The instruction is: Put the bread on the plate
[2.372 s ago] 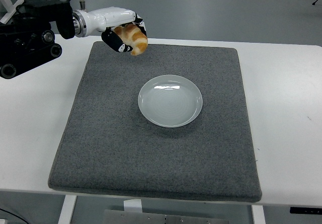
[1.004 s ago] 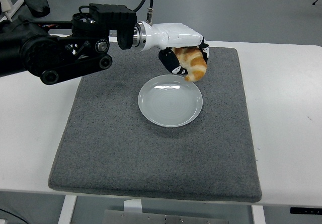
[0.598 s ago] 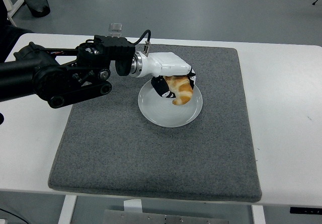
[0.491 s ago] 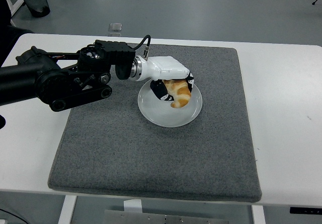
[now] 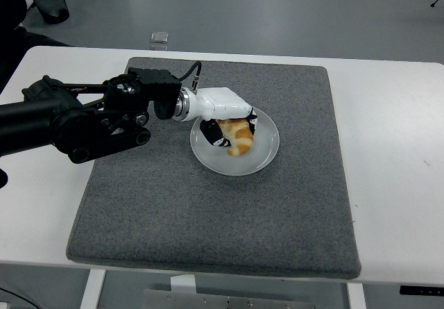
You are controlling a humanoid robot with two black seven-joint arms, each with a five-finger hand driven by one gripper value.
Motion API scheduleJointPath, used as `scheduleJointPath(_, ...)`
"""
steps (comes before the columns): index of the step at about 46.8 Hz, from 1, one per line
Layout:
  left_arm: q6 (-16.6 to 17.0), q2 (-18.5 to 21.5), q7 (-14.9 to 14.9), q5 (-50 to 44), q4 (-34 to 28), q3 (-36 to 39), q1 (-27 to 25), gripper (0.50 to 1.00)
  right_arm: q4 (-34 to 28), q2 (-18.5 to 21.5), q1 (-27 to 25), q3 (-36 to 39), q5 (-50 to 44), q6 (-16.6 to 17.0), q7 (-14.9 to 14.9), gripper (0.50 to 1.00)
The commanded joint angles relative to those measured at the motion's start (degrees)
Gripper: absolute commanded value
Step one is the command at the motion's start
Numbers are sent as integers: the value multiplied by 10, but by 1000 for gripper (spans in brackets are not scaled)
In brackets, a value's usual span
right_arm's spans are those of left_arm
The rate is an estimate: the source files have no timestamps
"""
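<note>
Bread (image 5: 238, 137) (golden, curved) in left hand (image 5: 225, 125), over plate (image 5: 264, 153)

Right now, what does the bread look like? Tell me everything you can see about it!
The bread is a small golden-brown piece with paler stripes, shaped like a croissant and shiny on its crust. It sits low inside the round white plate, near its middle, and its lower end seems to touch the plate. The left hand is curled around it: the white back of the hand covers its top, and black fingers press its left side.
</note>
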Motion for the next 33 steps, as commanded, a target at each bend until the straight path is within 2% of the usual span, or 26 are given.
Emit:
scheduleJointPath(1, 0, 0, 0, 2, 4, 0, 5, 500, 0, 0, 0, 0, 0, 0, 0, 932)
scheduleJointPath(31, 5, -5, 0, 8, 10, -1, 14, 500, 0, 0, 0, 0, 0, 0, 0, 930)
scheduleJointPath(33, 5, -5, 0, 7, 11, -1, 14, 548, 0, 0, 0, 0, 0, 0, 0, 930)
